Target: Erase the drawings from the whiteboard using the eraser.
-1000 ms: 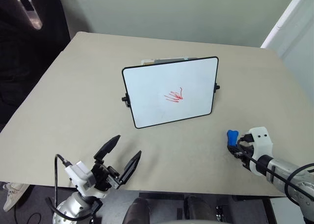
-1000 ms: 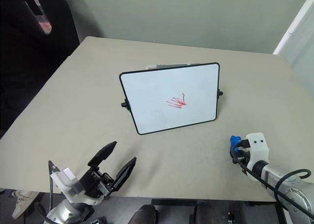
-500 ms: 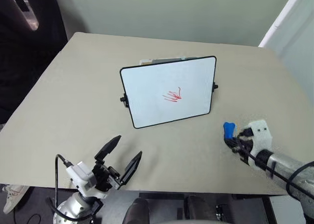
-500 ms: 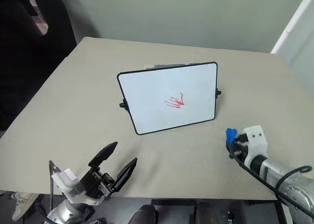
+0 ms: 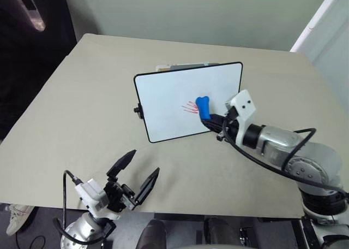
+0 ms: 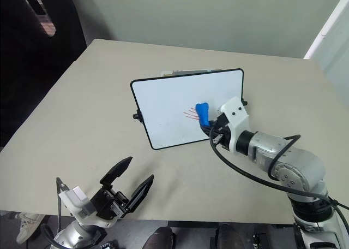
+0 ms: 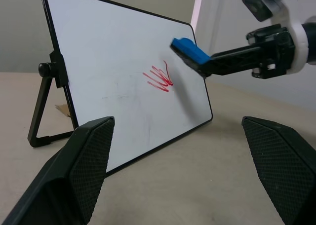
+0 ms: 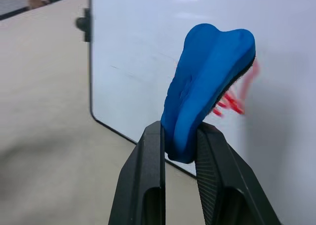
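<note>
Right gripper (image 8: 180, 151) clamped on small bright blue bone-shaped eraser (image 5: 203, 106), poised beside red marker scribbles (image 7: 159, 79) on propped black-framed whiteboard (image 5: 163, 104) (contact unclear). Press flat, wipe gently. Left gripper (image 5: 135, 172) spread, empty.

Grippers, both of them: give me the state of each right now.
Left gripper: open, holding nothing, low over the table's near edge.
Right gripper: shut on the blue eraser, raised in front of the whiteboard by the red drawings.

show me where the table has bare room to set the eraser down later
Bare table lies between the whiteboard and the table's left edge, and behind the board. It is crowded at the board's right, where the right gripper holds the eraser by the drawings.
</note>
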Controlling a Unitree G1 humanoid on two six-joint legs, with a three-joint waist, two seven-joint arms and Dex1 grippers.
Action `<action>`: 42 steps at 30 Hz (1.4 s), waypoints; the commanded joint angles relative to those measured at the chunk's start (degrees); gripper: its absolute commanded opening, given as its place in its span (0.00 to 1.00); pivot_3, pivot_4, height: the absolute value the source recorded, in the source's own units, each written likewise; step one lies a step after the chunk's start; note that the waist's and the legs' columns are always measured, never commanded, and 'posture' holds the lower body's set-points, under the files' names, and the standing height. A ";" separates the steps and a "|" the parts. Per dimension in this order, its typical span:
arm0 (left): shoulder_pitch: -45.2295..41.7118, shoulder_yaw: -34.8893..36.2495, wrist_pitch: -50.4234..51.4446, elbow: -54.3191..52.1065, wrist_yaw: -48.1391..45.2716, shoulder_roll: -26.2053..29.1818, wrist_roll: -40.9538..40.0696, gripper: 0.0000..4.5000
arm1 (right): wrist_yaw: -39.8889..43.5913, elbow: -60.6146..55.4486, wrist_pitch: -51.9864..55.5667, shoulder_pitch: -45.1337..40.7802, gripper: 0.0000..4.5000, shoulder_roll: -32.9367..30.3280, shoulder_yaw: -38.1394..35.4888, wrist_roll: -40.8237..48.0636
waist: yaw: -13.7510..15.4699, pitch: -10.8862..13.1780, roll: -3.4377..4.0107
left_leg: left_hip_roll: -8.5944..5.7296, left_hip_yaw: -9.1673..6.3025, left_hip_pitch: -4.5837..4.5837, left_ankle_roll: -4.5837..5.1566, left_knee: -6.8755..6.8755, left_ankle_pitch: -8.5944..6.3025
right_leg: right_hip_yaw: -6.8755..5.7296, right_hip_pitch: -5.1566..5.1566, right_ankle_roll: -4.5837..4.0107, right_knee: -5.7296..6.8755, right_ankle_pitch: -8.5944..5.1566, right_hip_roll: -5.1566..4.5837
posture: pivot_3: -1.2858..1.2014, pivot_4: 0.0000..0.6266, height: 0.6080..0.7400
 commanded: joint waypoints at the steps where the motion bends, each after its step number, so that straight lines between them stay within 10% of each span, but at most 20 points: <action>1: 0.23 0.05 -0.83 -1.84 0.21 -0.01 0.10 1.00 | 2.72 2.46 -2.93 -2.02 0.14 0.42 1.26 -3.43 | 0.02 0.00 0.00 | 0.00 0.00 0.00 -0.01 0.01 0.00 | 0.00 0.00 -0.01 0.00 0.01 0.00 | 0.52 0.24 1.00; 42: -0.45 1.68 -0.33 -1.10 0.37 0.28 -1.21 1.00 | 8.83 17.54 -3.38 -7.52 0.14 7.17 -1.03 -14.89 | -0.13 0.04 0.06 | 0.06 0.24 0.00 -0.23 0.10 0.17 | 0.03 -0.02 -0.46 0.07 0.28 0.06 | 0.52 0.24 1.00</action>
